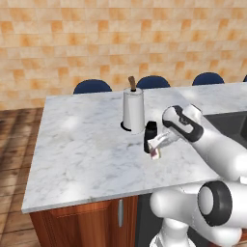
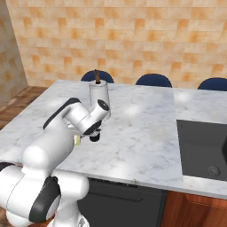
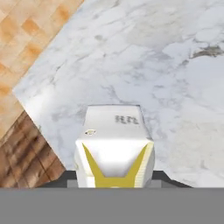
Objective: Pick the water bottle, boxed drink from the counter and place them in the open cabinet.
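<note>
My gripper is shut on the boxed drink, a small cream carton with a reddish mark low on its side. In the hand view the boxed drink sits between the dark fingertips, its white top and yellow side folds facing the camera. It is held low over the marble counter; I cannot tell whether it touches it. The black water bottle stands upright right behind the carton. From the right base view my arm covers most of both; a sliver of the carton shows. The open cabinet is out of view.
A white paper-towel roll on a brown-tipped post stands just behind the bottle. A dark recessed basin lies in the counter at the right. Blue chair backs line the far edge. Wooden floor lies beyond the counter's left edge.
</note>
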Controlling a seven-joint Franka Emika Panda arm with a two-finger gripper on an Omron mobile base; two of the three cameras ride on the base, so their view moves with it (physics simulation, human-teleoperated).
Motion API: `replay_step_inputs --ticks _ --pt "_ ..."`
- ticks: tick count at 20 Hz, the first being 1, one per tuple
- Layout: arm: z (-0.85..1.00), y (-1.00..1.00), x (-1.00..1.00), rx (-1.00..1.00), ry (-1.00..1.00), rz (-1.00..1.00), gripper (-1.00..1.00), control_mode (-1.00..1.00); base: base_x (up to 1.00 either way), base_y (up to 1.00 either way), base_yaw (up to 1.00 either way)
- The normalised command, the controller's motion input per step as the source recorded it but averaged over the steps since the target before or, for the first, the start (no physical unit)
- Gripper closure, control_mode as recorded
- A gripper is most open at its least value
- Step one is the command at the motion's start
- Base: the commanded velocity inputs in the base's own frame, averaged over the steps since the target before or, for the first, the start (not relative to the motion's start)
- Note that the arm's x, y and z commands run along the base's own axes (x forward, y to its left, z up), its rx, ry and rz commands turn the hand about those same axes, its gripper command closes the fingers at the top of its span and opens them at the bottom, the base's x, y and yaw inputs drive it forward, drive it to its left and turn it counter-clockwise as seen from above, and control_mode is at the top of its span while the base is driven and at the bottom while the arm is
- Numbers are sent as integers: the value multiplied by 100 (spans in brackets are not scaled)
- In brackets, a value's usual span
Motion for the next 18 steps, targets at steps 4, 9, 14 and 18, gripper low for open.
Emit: replay_step_inputs --ticks 4,9,14,18 --pt "32 0 -26 -16 2 -23 100 -100 0 0 0" --pt "60 0 -40 -14 0 -26 100 -100 0 0 0" --pt "60 0 -33 -11 0 -24 100 -100 0 0 0" --pt "62 -1 -41 -4 -4 -19 100 -100 0 0 0"
